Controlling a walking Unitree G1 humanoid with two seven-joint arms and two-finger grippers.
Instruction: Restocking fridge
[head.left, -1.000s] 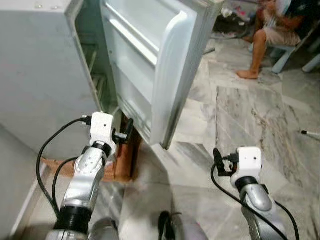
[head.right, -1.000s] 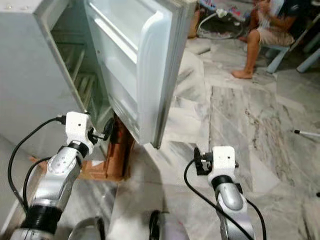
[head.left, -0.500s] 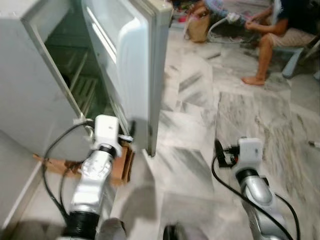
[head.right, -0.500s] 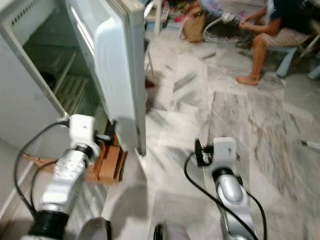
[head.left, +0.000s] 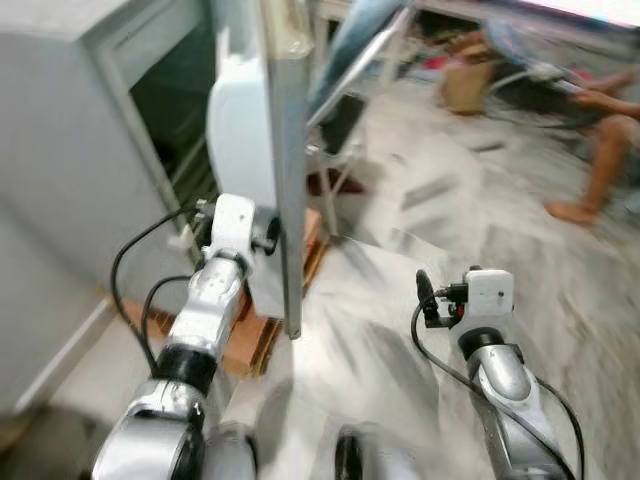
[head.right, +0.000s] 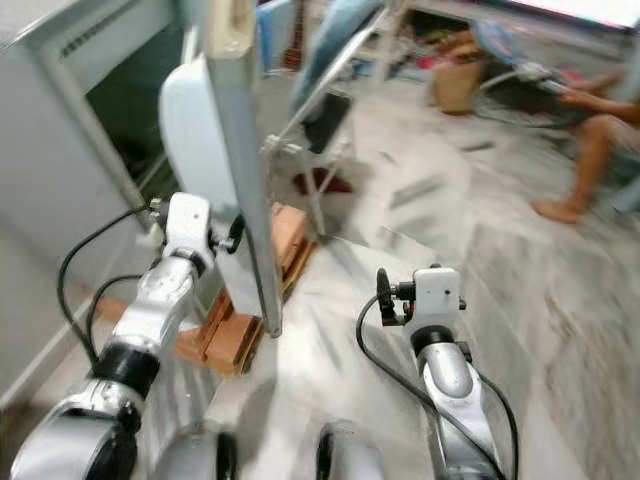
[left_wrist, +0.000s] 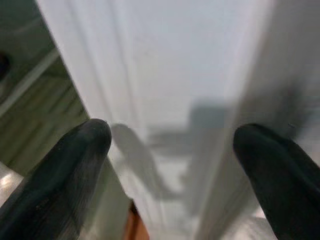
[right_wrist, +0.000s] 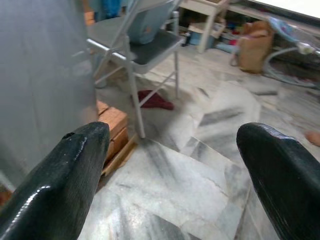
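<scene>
A marble floor (head.left: 400, 270) runs past a folding chair (right_wrist: 145, 45) to a seated person (head.left: 610, 150). The left pincer (left_wrist: 170, 150) stands released, fingers spread, nosed against the inner face of the fridge door (head.left: 285, 150), with the fridge (head.left: 90, 150) just beyond. The right pincer (right_wrist: 172, 165), also released, holds nothing over bare floor. The door could swing wide and strike the chair. The left wrist view shows the shelf rails inside; the head views show the bricks (head.right: 235, 330) under the fridge.
</scene>
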